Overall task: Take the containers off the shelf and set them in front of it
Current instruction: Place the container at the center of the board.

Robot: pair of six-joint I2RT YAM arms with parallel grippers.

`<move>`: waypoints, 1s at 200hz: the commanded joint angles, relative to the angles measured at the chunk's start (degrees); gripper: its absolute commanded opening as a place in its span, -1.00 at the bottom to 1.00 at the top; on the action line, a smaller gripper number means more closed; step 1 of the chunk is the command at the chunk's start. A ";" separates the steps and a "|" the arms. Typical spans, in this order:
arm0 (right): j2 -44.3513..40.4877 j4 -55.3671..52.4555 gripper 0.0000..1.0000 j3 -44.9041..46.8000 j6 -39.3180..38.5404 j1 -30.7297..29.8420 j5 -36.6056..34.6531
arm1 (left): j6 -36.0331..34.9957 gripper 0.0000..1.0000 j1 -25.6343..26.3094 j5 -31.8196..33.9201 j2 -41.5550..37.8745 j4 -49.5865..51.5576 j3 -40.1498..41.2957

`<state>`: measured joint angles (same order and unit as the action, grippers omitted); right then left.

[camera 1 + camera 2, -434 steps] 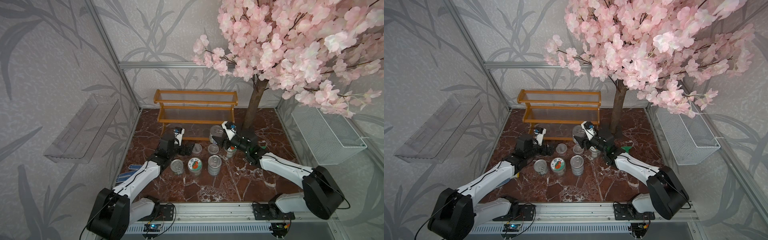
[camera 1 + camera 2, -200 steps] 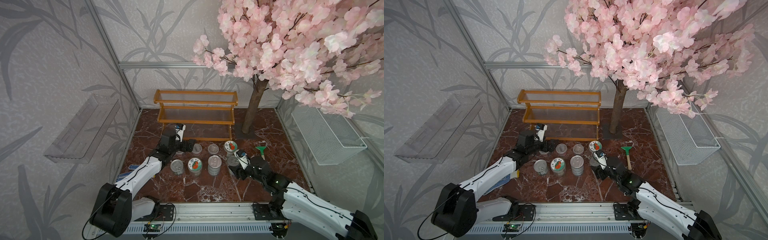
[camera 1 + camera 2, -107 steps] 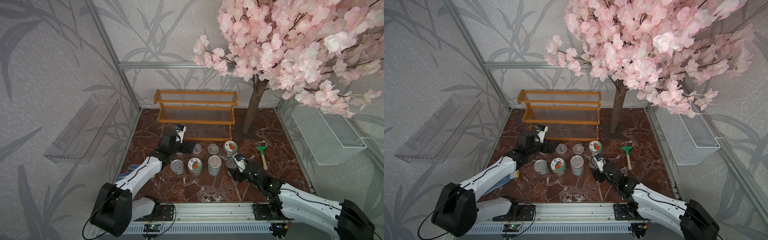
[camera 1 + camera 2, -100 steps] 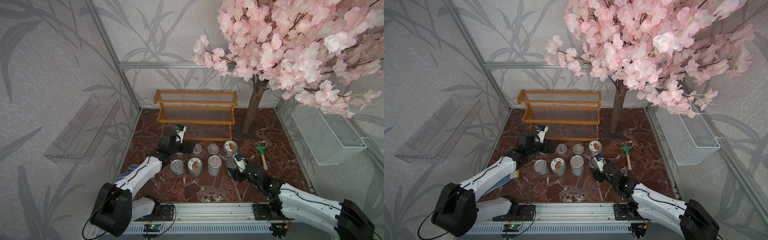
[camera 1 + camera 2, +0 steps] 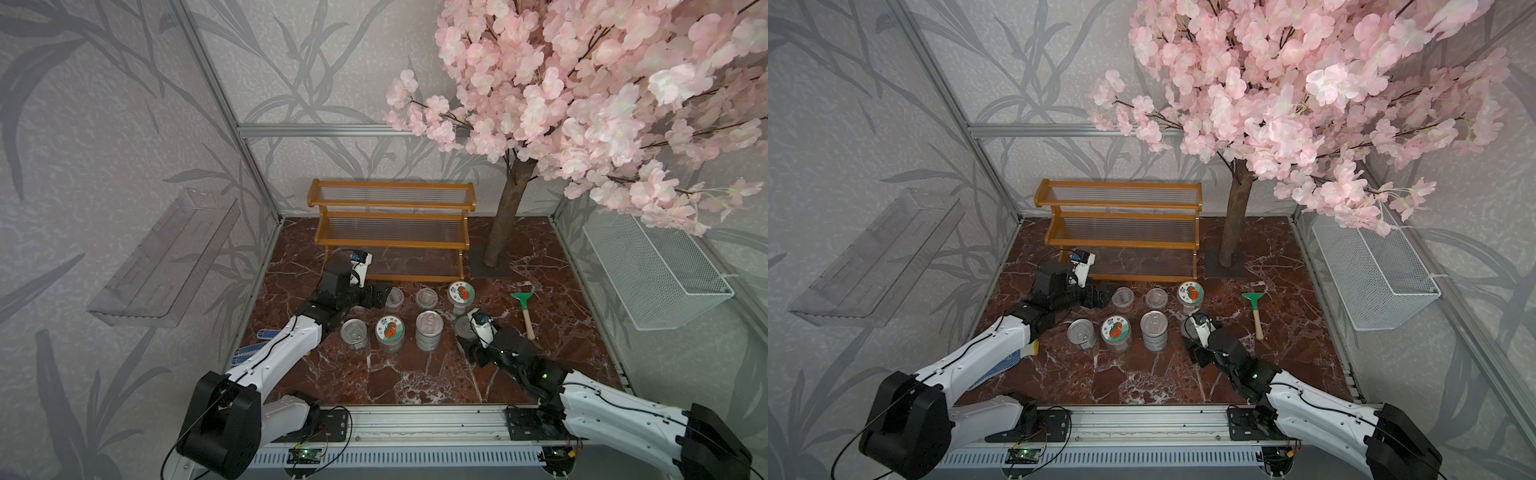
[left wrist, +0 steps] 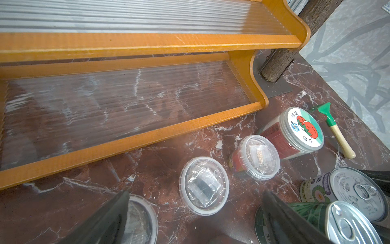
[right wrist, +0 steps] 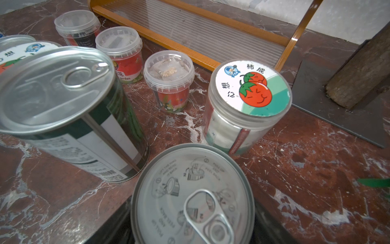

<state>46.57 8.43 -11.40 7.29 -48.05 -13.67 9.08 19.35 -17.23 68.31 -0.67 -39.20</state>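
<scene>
Silver tin can (image 7: 190, 196) snug in right gripper (image 5: 464, 335)

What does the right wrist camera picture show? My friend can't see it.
A silver tin can with a ring pull fills the foreground, held in the right gripper. Beyond it, on red marble, stand a second tin can, a tomato-lidded jar and three clear cups, before the orange shelf.

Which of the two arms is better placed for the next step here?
Right. The right fingers grip a tin can next to a jar, so they probably need only release it. The left fingers stand open by a clear cup, and the shelf is bare.
</scene>
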 commanded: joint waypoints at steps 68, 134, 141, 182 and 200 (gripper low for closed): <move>1.71 -3.41 0.98 -1.98 4.00 -0.33 0.04 | 0.07 1.00 -0.94 0.46 -1.19 0.41 0.88; 4.60 -1.43 0.99 -3.01 2.15 -0.37 0.48 | -0.20 1.00 -1.10 0.47 -0.75 0.38 0.84; 4.83 -1.10 1.00 -3.31 1.78 -0.37 0.49 | -0.21 1.00 -1.15 0.42 -0.64 0.37 0.67; 2.02 -3.23 0.98 -4.24 1.65 -0.36 0.47 | -0.67 1.00 -1.42 0.89 -0.85 1.06 -0.13; -0.94 -5.44 0.98 -4.32 1.66 -0.29 0.73 | -0.81 1.00 -1.75 1.06 -1.16 1.11 0.06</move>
<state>49.23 5.39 -13.39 9.39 -48.07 -13.34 8.99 18.22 -16.56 67.81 -0.45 -38.83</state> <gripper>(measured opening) 0.990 0.999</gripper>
